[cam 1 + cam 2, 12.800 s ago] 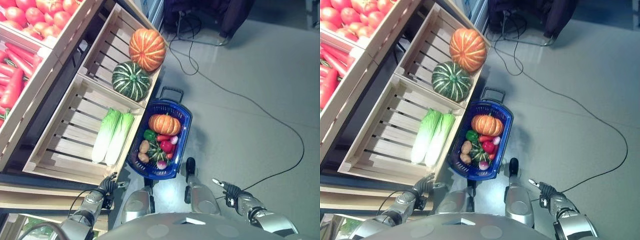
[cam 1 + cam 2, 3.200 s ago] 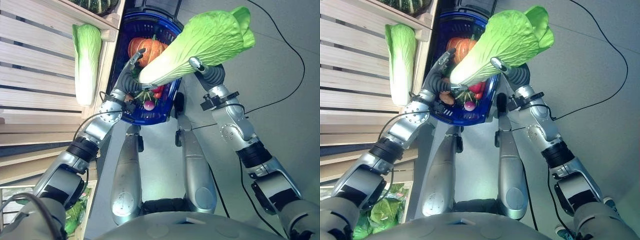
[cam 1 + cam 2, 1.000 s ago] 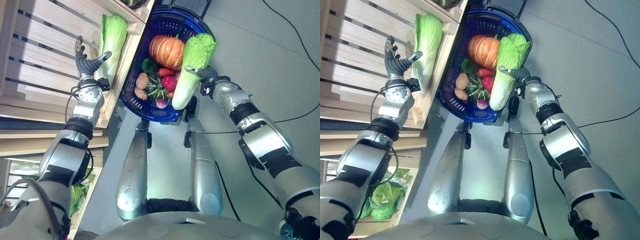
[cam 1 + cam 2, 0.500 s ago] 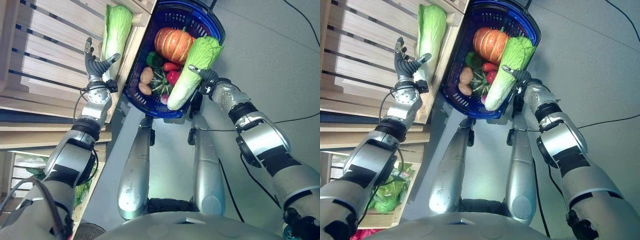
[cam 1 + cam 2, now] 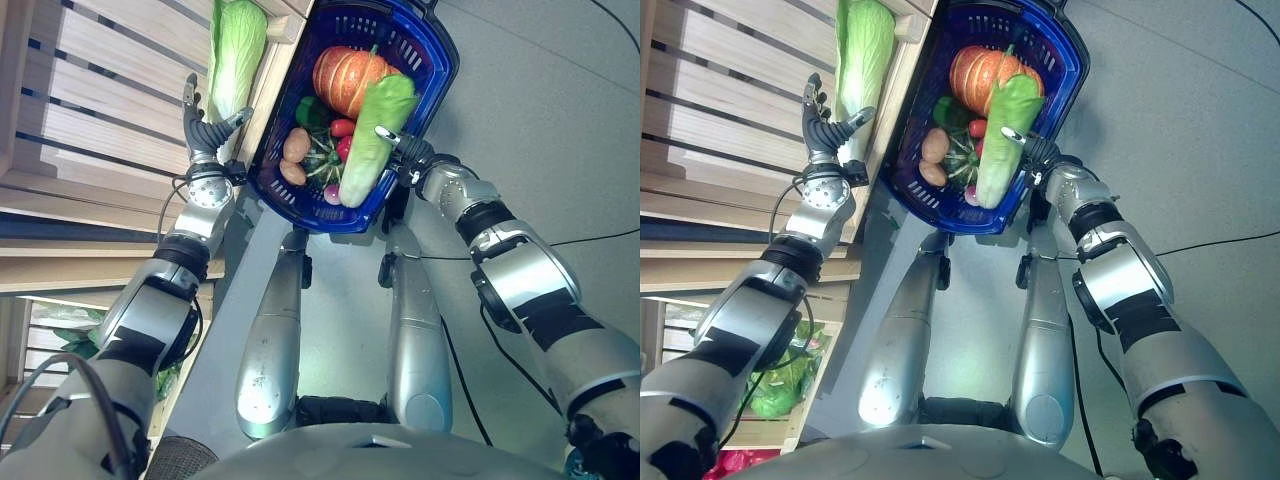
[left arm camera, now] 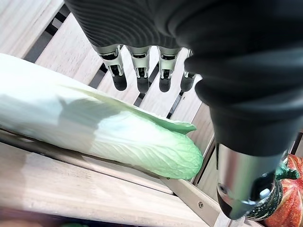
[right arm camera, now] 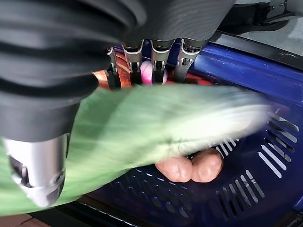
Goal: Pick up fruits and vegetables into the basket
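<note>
A blue basket point(image 5: 443, 75) stands on the floor holding an orange pumpkin point(image 5: 345, 80), potatoes point(image 5: 295, 150) and other small vegetables. A long green cabbage point(image 5: 365, 135) lies in it along the right side, against the pumpkin. My right hand point(image 5: 408, 152) is at the basket's near right rim, fingers point(image 7: 160, 56) straight over the cabbage point(image 7: 156, 123), one fingertip touching it. A second cabbage point(image 5: 235, 45) lies in the wooden crate point(image 5: 110, 90) left of the basket. My left hand point(image 5: 207, 130) hovers open just below it, fingers point(image 6: 142, 71) straight over the slats beside it.
The crate's slatted floor stretches left. A dark green squash point(image 6: 265, 203) and an orange pumpkin point(image 6: 291, 208) sit in the neighbouring crate beyond the cabbage. A lower shelf holds leafy greens point(image 5: 770, 385). Grey floor lies right of the basket.
The cabbage at my right hand has tipped from leaning over the near rim to lying inside the basket. The left hand stays by the crate cabbage. The view shifted slightly.
</note>
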Robot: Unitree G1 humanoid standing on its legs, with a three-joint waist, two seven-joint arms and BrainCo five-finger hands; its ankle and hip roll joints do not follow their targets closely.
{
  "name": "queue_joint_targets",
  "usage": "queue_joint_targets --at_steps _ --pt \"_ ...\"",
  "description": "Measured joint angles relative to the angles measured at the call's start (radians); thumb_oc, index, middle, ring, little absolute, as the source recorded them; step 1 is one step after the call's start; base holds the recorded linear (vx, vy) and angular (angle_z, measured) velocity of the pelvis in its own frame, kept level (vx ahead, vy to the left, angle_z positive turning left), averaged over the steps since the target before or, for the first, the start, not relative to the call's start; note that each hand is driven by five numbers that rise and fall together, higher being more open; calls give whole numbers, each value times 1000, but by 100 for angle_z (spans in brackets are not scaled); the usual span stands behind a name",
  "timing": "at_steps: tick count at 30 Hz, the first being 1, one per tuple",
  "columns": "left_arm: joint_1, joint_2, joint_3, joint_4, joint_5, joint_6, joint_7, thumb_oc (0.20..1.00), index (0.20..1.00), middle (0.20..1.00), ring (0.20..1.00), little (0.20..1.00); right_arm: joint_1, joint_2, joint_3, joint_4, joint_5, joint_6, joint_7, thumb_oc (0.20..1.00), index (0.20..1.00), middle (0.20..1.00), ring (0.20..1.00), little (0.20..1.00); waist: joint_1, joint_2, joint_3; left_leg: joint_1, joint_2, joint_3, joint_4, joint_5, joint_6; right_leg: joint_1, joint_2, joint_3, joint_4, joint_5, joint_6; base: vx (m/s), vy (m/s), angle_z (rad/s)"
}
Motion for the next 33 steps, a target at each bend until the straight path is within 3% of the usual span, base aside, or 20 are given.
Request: queue_joint_targets --at_steps 8,17,24,33 --pt "0 -12 0 0 1 1 8 1000 1000 1000 1000 1000 -4 -2 0 5 -5 0 -2 1000 1000 1000 1000 1000 0 0 0 -4 0 -2 0 0 0 -2 0 -3 0 0 0 0 0 0" --pt "-16 -11 -1 0 81 65 56 1000 1000 1000 1000 1000 -4 -7 0 10 -40 -12 -20 1000 1000 1000 1000 1000 -4 0 0 -17 0 -1 0 0 1 -15 0 -3 0 0 0 0 0 0" --pt "-51 4 -8 4 144 134 88 1000 1000 1000 1000 1000 3 -14 0 -9 -41 -145 -44 1000 1000 1000 1000 1000 -15 0 0 -18 0 -1 1 0 1 -16 1 0 0 3 4 0 0 0" --pt "-74 39 -8 107 157 204 131 1000 1000 1000 1000 1000 107 -65 -33 -115 -41 -310 -150 1000 1000 1000 1000 1000 -77 -1 0 -24 6 12 14 -17 4 -22 11 19 -6 3 5 -10 26 -6"
